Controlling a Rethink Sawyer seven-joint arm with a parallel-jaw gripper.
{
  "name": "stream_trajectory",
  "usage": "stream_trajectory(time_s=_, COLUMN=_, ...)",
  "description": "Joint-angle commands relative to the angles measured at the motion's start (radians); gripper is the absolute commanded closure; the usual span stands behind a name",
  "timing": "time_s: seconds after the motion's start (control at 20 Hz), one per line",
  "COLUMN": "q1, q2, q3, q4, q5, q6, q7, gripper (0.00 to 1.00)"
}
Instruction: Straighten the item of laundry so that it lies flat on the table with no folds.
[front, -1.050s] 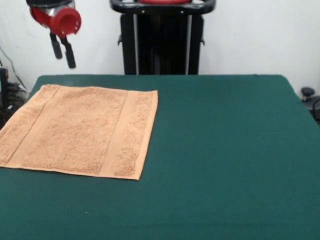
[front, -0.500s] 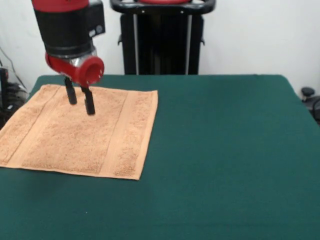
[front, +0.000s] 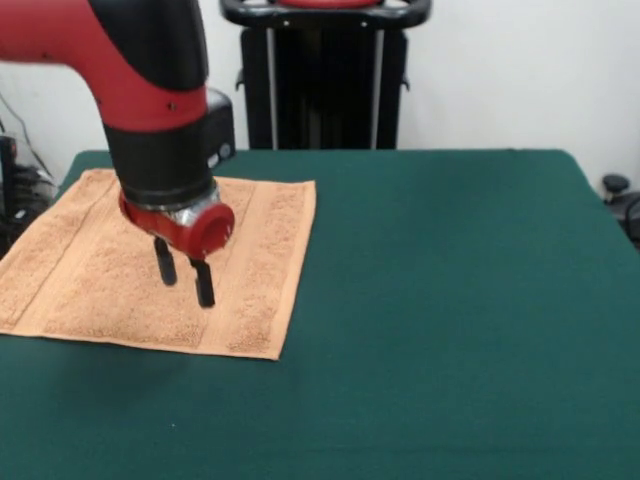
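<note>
The towel (front: 160, 262) lies spread out on the left part of the green table (front: 450, 300), reaching to the table's left edge, its right corner nearest the camera a little left of the table's middle. It looks flat, with no fold showing, and its two woven bands run from the far edge toward the near one. It sits in the same spot and shape as in both earlier pictures.

What has changed is the arm. A second ago only its red wrist and two black fingers showed at the top left, above the far left corner of the table. Half a second ago it had come down over the far part of the towel. Now the arm (front: 150, 90) fills the upper left of the picture, and the gripper (front: 185, 275) has come further down and nearer the camera, over the middle of the towel, close to the right-hand band.

The two fingers (front: 203, 283) point downward with a clear gap between them and nothing held. Whether the tips touch the cloth cannot be told.
</note>
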Motion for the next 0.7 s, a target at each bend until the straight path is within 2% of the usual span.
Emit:
stream_trajectory(time_s=0.05, q1=0.079, q2=0.119, q3=-0.048, q4=-0.050, q5=-0.037, q6=0.015, q7=0.014, gripper=0.00)
stream_trajectory(time_s=0.45, q1=0.048, q2=0.077, q3=-0.063, q4=0.018, q5=0.019, q6=0.211, q7=-0.079, gripper=0.00)
stream_trajectory(time_s=0.55, q1=0.048, q2=0.079, q3=-0.067, q4=0.016, q5=0.014, q6=0.213, q7=-0.085, gripper=0.00)
stream_trajectory(time_s=0.7, q1=0.056, q2=0.143, q3=-0.066, q4=-0.021, q5=-0.001, q6=0.172, q7=-0.066, gripper=0.00)
